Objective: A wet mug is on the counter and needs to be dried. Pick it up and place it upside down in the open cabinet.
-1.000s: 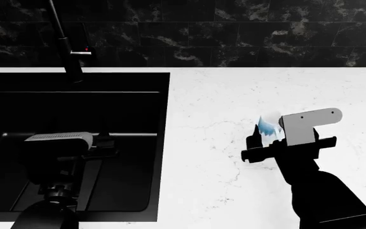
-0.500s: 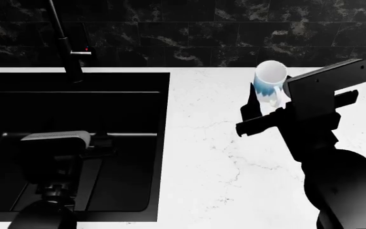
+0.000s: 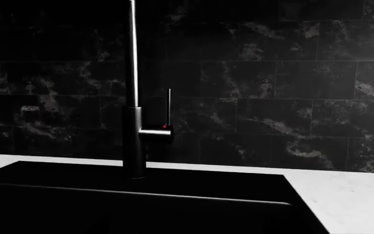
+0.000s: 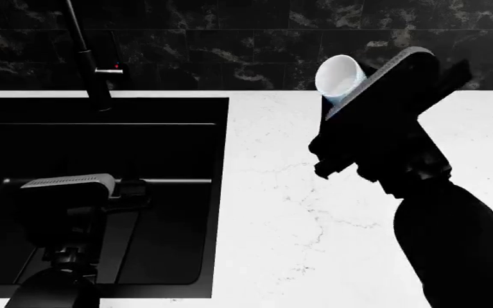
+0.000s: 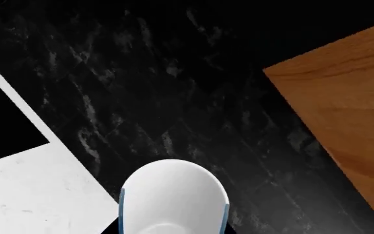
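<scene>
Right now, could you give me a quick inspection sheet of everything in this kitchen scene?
Surface: white marble counter, nothing resting on the part in view.
Job's things: mug lifted off the counter, tilted, in front of the dark wall.
Clutter: nothing seen.
Grippers: right gripper shut on the mug; left gripper low over the sink, jaws hidden.
Cables: nothing seen.
Surroundings: black sink, faucet, black marbled tile wall, wooden panel.

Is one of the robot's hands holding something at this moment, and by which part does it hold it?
The right hand holds the mug in the air, tilted, above the counter. It seems to grip the lower body; the exact contact is hidden. The left hand is low over the sink.
</scene>
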Tool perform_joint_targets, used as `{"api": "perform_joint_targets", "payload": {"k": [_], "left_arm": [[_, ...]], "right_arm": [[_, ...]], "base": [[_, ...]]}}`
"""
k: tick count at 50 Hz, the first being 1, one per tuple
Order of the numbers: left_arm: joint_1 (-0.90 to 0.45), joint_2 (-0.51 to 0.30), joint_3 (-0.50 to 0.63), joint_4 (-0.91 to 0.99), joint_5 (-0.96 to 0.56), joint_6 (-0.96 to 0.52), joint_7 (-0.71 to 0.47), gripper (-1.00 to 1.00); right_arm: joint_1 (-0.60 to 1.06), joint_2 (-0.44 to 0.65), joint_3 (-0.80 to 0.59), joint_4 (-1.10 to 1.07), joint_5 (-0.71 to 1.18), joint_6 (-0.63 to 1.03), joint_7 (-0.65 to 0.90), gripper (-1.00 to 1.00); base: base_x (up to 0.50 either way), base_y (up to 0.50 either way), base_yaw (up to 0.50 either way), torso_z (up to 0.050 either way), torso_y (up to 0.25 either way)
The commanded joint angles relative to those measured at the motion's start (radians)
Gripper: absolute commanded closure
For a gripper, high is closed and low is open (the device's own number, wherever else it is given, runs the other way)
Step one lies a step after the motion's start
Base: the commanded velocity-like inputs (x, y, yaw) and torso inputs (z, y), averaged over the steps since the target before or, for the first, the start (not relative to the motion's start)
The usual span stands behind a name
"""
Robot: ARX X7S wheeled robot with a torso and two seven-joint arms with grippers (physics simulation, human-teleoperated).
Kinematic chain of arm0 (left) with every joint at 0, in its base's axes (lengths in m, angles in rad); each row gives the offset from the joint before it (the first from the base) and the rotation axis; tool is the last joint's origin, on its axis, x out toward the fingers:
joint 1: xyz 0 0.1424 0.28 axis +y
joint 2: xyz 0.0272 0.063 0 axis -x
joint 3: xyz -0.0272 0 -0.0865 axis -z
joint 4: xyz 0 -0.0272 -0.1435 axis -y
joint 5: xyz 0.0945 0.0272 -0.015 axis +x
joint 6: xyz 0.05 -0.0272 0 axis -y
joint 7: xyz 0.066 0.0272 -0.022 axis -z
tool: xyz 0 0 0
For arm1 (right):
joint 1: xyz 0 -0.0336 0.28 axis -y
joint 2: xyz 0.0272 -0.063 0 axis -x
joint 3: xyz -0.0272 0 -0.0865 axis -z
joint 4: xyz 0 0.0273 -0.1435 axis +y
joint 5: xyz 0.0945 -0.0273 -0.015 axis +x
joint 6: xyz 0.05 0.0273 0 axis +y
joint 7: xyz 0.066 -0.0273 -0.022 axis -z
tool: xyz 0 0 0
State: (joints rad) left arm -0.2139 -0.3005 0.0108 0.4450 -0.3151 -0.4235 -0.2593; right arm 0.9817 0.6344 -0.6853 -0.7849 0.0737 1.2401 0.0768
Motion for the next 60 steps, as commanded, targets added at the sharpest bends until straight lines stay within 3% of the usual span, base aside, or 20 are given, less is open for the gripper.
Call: {"api": "perform_joint_targets", "payload": {"k": [1,5,14,19,26,38,43,47,51,60], "left_arm": [[-0.004,-0.008,-0.006,0.015,-0.039,-0.036,0.006,-1.00],[-0.008,-0.020,0.003,0.040,-0.059,-0.073,0.014,-1.00],[-0.024,-0.047,-0.034,0.067,-0.150,-0.114,0.061,-1.00],[-0.035,-0.066,-0.042,0.068,-0.203,-0.148,0.093,-1.00],[-0.058,-0.059,-0.120,0.058,-0.400,-0.254,0.117,-1.00],[-0.067,-0.099,-0.133,0.066,-0.486,-0.328,0.136,-1.00],[-0.103,-0.178,-0.125,0.096,-0.580,-0.429,0.182,-1.00],[-0.148,-0.230,-0.200,0.077,-0.818,-0.564,0.186,-1.00],[-0.173,-0.326,-0.183,0.077,-0.945,-0.683,0.229,-1.00],[-0.257,-0.463,-0.105,0.076,-0.975,-0.755,0.433,-1.00]], "right_arm": [[0.234,0.186,-0.599,0.058,-0.374,-0.128,0.014,1.00],[0.331,0.220,-0.788,0.098,-0.552,-0.210,-0.006,1.00],[0.494,0.309,-1.041,0.191,-0.888,-0.483,-0.020,1.00],[0.542,0.337,-1.083,0.235,-0.947,-0.595,-0.002,1.00],[0.627,0.358,-1.152,0.308,-1.086,-0.791,0.054,1.00],[0.691,0.359,-1.199,0.352,-1.214,-0.933,0.117,1.00],[0.709,0.365,-1.205,0.356,-1.244,-0.960,0.122,1.00],[0.714,0.368,-1.213,0.360,-1.274,-0.976,0.130,1.00],[0.720,0.371,-1.216,0.362,-1.291,-0.989,0.137,1.00],[0.713,0.372,-1.212,0.335,-1.292,-0.983,0.133,1.00]], "base": [[0.00,0.00,0.00,0.000,0.000],[0.00,0.00,0.00,0.000,0.000],[0.00,0.00,0.00,0.000,0.000],[0.00,0.00,0.00,0.000,0.000],[0.00,0.00,0.00,0.000,0.000],[0.00,0.00,0.00,0.000,0.000],[0.00,0.00,0.00,0.000,0.000],[0.00,0.00,0.00,0.000,0.003],[0.00,0.00,0.00,0.000,0.000],[0.00,0.00,0.00,0.000,0.000]]}}
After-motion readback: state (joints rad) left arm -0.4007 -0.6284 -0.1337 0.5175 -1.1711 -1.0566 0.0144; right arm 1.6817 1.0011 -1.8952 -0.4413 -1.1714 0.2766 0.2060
